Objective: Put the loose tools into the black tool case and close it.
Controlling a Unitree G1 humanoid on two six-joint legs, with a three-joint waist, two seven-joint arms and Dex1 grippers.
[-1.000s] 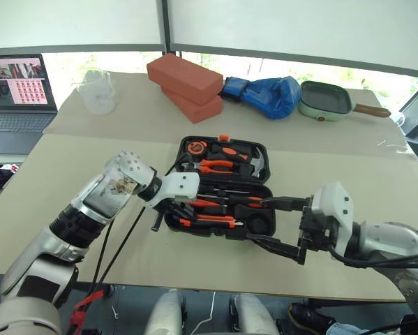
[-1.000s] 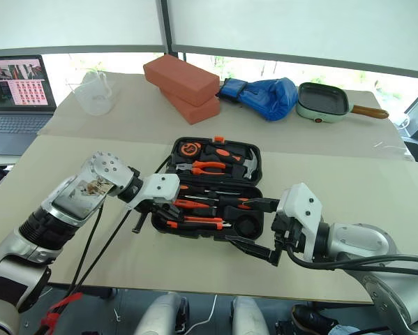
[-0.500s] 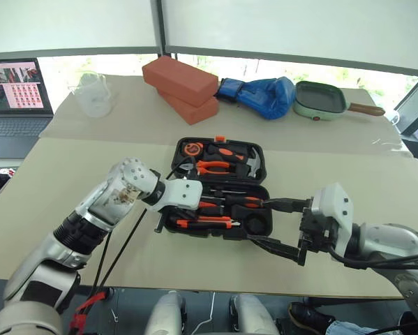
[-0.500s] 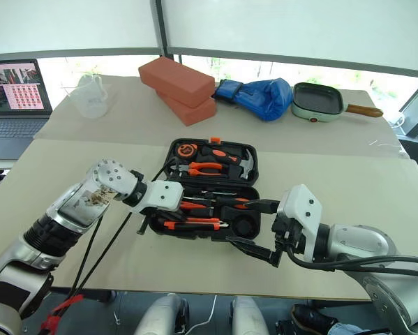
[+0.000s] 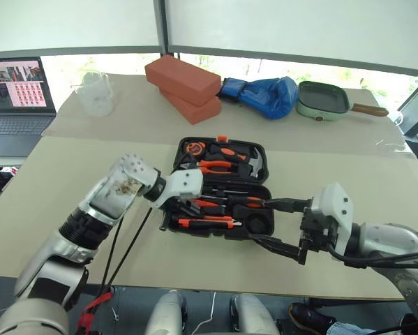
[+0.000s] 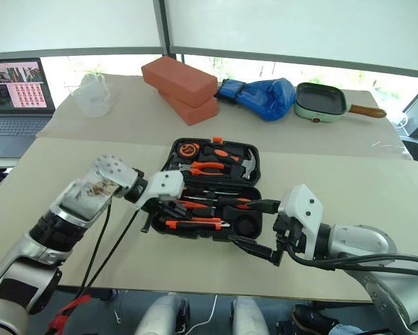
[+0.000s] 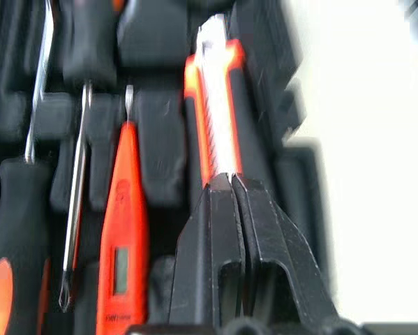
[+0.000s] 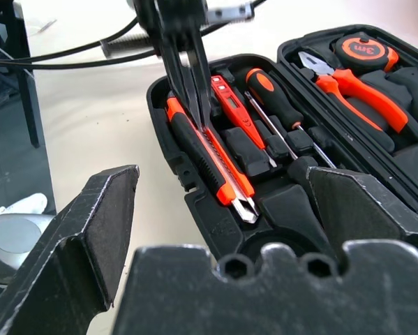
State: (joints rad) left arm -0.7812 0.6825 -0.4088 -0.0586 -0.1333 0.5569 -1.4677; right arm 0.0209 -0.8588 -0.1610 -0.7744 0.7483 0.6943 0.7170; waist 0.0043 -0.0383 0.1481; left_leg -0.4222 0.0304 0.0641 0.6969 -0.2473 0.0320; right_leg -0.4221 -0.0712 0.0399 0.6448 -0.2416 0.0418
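Left gripper (image 7: 230, 183), its black fingers pressed together, rested its tips on the orange-and-black utility knife (image 7: 218, 115) lying in a moulded slot of the open black plastic tool case (image 5: 259, 227). Right gripper (image 5: 271, 223) hung spread wide just beside the case's near corner, holding nothing.

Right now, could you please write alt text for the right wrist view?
The shut left claw presses its tips on the knife lying in the open case; the right claw's open fingers frame the foreground.
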